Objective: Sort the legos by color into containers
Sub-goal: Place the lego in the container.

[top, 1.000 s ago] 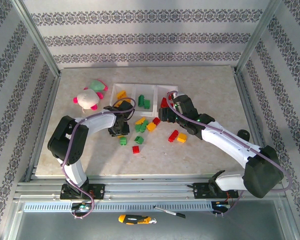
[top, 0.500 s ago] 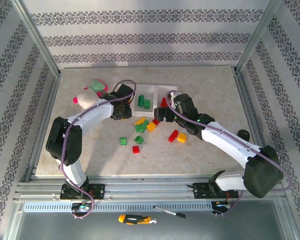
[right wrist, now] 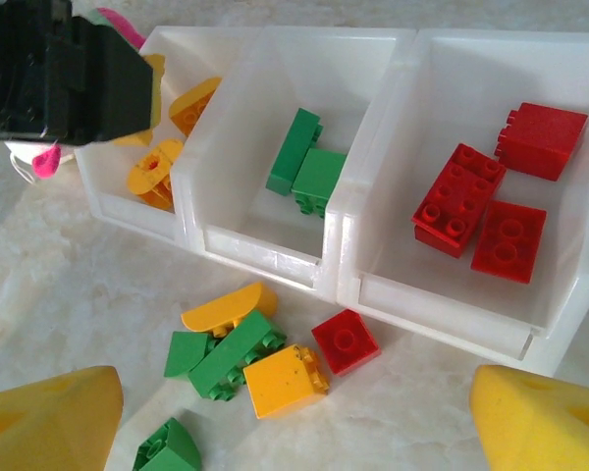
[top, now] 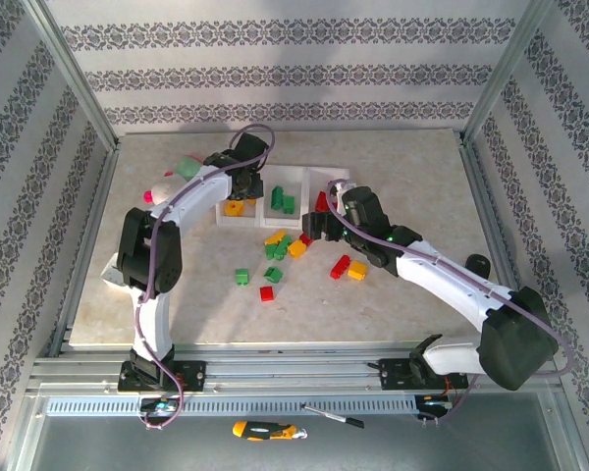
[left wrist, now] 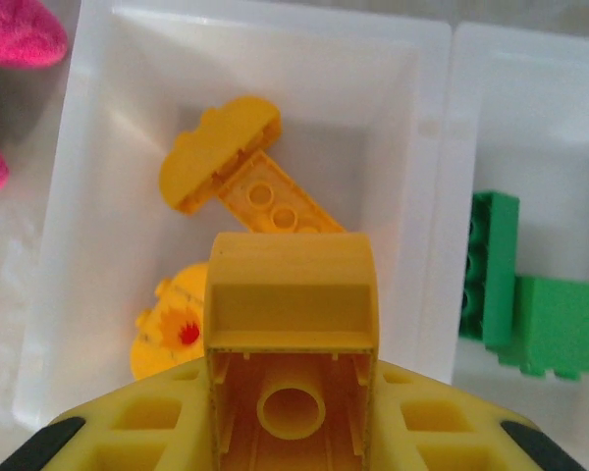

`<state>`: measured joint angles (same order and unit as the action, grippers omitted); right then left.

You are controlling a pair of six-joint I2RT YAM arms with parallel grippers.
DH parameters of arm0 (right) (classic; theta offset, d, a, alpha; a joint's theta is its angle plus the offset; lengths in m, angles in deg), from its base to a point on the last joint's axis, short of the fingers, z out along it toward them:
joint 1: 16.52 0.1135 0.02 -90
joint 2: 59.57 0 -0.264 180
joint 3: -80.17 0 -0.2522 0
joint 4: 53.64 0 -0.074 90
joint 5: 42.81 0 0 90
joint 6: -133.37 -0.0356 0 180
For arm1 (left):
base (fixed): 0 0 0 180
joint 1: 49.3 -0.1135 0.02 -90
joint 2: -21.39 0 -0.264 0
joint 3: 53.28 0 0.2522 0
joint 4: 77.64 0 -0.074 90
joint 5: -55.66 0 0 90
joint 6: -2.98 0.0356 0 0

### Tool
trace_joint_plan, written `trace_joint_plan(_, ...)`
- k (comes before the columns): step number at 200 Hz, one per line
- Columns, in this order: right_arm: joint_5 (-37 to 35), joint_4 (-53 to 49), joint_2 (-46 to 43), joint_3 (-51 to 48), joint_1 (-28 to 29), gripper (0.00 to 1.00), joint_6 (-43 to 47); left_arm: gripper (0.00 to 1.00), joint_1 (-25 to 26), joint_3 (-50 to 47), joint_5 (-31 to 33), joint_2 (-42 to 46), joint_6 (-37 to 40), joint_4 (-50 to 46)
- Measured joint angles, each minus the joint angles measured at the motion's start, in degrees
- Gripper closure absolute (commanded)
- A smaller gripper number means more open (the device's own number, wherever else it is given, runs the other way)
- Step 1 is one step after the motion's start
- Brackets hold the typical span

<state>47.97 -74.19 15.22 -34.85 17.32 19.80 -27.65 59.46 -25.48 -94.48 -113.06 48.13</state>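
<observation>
Far side of the worktop point(top: 412, 177): three joined translucent white bins point(right wrist: 339, 245) stand in one row.
Left bin point(left wrist: 88, 196): yellow pieces only, namely a curved piece point(left wrist: 221, 152), a flat studded plate point(left wrist: 275, 201) and a rounded piece with a red mark point(left wrist: 167, 329).
Middle bin point(right wrist: 265, 250): two green bricks point(right wrist: 309, 167), touching each other.
Right bin point(right wrist: 442, 304): three red bricks point(right wrist: 491, 196), lying close together.
Left tool point(left wrist: 292, 422): positioned above the left bin, pinching a yellow brick point(left wrist: 292, 294) between its yellow pads point(left wrist: 128, 432). The brick's hollow underside faces the wrist camera.
Right tool point(right wrist: 294, 432): fingers point(right wrist: 49, 422) spread wide with nothing between them, held above the worktop just in front of the bins.
Loose bricks by the bins: a yellow curved brick point(right wrist: 231, 306), a long green brick point(right wrist: 231, 353) and an orange brick point(right wrist: 285, 380) lie bunched together. A small red brick point(right wrist: 346, 341) lies just beside them, close to the right bin's front wall.
Loose bricks nearer the arms: a red brick point(top: 341, 267) and an orange one point(top: 357, 270) lie side by side. Two green ones point(top: 241, 277) lie apart from each other, with a single red one point(top: 267, 292) between them and nearer the arms.
Plush toy point(top: 167, 186): to the left of the bins, partly hidden by the left arm.
Rail below the worktop: a screwdriver point(top: 265, 430) with a yellow and black handle.
</observation>
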Motion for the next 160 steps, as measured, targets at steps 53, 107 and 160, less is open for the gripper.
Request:
trace_joint_plan(53,-0.4,0.0,-0.7,-0.2,0.0,0.09,0.0,0.71,-3.0,9.0,-1.8,-8.2,2.5,-0.2)
trace_joint_plan(107,-0.7,0.2,-2.8,-1.6,0.0,0.09,0.0,0.30,-3.8,12.7,-3.0,-12.1,5.4,-0.3)
trace_joint_plan(160,-1.0,0.0,-5.6,-1.9,0.0,0.09,-0.5,0.06,-3.8,12.9,-4.4,-11.0,7.8,0.1)
